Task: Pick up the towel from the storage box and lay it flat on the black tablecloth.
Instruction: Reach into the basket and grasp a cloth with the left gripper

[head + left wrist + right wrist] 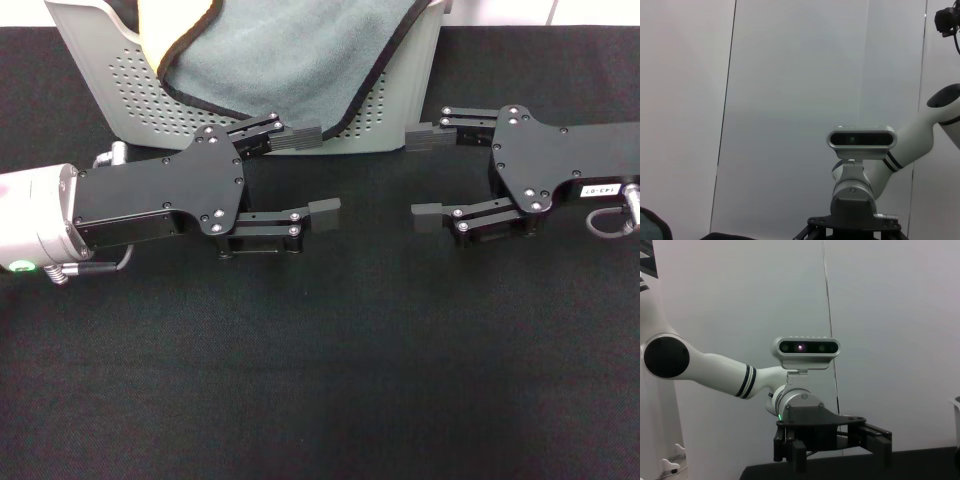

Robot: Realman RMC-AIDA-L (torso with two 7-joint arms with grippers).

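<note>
**Both end effectors open above the cloth, towel in the box**

The left end effector [300, 172] and right end effector [428, 174] face each other, fingers spread wide, holding nothing, over the black tablecloth [320, 380]. Just behind them the towel [290, 60] drapes over the storage box [140, 90] front rim, yellow reverse showing

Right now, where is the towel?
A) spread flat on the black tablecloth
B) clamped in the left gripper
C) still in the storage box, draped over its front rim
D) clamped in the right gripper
C: the towel hangs over the storage box rim, while the left gripper and right gripper are open and empty.
</note>
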